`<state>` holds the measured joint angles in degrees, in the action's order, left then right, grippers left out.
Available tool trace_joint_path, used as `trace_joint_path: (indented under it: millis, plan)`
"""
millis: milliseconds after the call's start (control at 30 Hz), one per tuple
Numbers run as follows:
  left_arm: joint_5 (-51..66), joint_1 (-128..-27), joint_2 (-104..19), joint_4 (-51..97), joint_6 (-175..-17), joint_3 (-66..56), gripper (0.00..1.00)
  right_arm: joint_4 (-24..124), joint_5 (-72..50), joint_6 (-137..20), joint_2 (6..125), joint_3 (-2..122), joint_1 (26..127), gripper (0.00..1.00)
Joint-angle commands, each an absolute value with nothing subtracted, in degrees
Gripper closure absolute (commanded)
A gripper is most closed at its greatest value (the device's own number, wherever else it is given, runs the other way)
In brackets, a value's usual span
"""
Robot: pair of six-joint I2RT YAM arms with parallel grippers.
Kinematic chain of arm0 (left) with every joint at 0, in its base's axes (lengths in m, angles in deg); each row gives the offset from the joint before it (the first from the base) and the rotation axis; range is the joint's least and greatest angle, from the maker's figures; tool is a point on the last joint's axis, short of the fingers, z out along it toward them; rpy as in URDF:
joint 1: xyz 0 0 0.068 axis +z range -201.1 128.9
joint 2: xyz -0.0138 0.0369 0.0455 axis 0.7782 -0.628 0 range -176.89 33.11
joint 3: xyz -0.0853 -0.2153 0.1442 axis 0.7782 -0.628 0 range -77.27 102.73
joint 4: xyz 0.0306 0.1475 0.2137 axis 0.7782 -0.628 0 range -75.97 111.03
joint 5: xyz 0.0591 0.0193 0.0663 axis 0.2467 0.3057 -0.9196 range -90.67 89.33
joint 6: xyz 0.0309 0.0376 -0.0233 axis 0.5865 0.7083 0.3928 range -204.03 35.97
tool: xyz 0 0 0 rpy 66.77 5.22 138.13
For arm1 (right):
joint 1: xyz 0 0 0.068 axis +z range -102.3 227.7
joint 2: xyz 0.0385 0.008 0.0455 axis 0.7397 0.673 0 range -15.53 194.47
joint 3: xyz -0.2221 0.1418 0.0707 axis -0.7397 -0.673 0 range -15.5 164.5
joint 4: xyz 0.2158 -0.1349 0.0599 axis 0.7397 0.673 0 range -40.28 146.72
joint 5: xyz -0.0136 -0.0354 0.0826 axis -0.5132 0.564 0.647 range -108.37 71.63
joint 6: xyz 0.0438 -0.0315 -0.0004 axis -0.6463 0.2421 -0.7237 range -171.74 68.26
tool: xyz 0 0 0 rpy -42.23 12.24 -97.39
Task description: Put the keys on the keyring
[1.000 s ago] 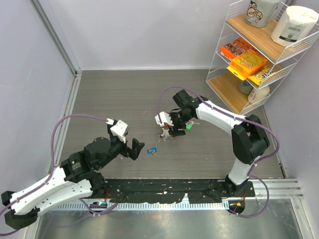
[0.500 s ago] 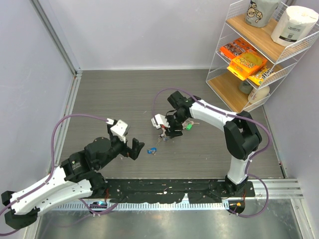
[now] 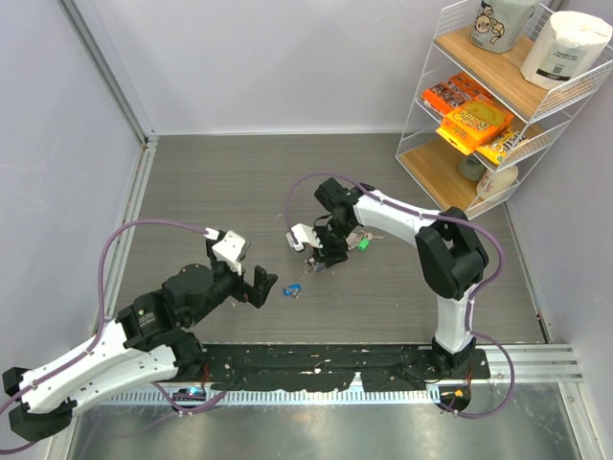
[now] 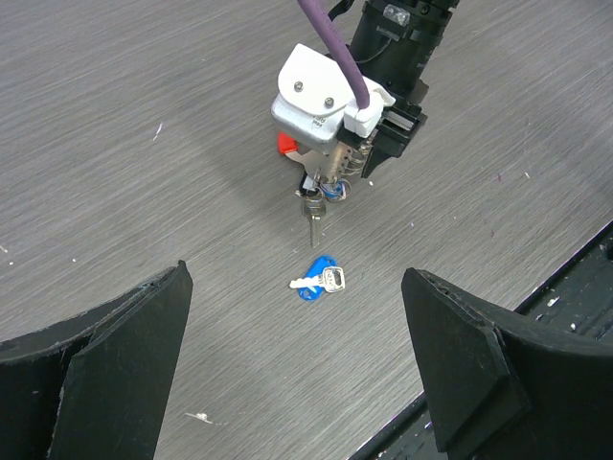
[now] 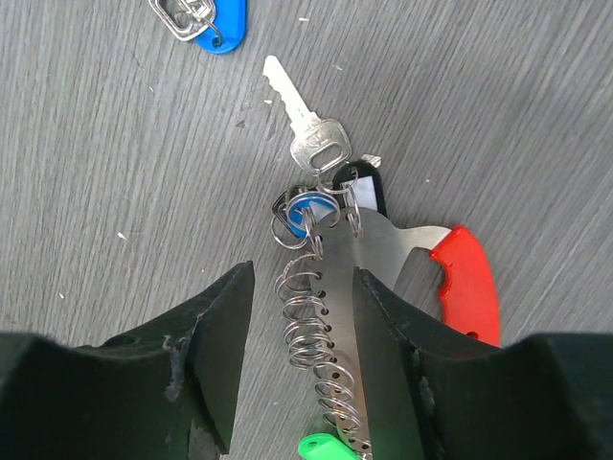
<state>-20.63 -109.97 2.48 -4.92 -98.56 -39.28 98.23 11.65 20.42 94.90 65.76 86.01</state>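
In the overhead view the left arm (image 3: 144, 335) reaches in from the lower left; its jaws stand wide open and empty, both fingers (image 4: 105, 374) showing at the bottom corners of the left wrist view. The blue key (image 3: 293, 289) lies loose on the counter (image 3: 220, 182) just right of those jaws; in the left wrist view it sits near mid-frame, ahead of the gap, its long axis running roughly across the frame with the silvery end toward the left. The coming move seems to turn on this, since the left arm is plainly the free one and a straight reach forward would bracket the key; lying flat and thin, it may be awkward to pinch.

Just up and right of the blue key, at centre frame, the right arm's jaws are narrowed around the keyring (image 5: 330, 316), not yet gripping its silvery coil and flat strip; the red clip (image 5: 469, 278) curves off to the right, and a plain silver key (image 5: 308, 129) points to the upper left, toward the blue one. The green key (image 3: 363, 243) sits just right of these jaws, its head at the coil's lower end in the right wrist view; whether it is threaded on, I cannot tell.

At the upper right a wire rack (image 3: 426, 86) holds orange snack boxes (image 3: 471, 117), a paper roll (image 3: 570, 46) and a bag.
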Motion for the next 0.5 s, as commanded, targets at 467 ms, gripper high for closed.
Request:
trace_joint_path:
  millis: [467]
  plan:
    - [-22.11, -110.07, 2.0, -2.61, -97.83, -38.78, 0.01, 102.37, 11.95, 22.35, 98.73, 71.78, 87.25, 0.57]
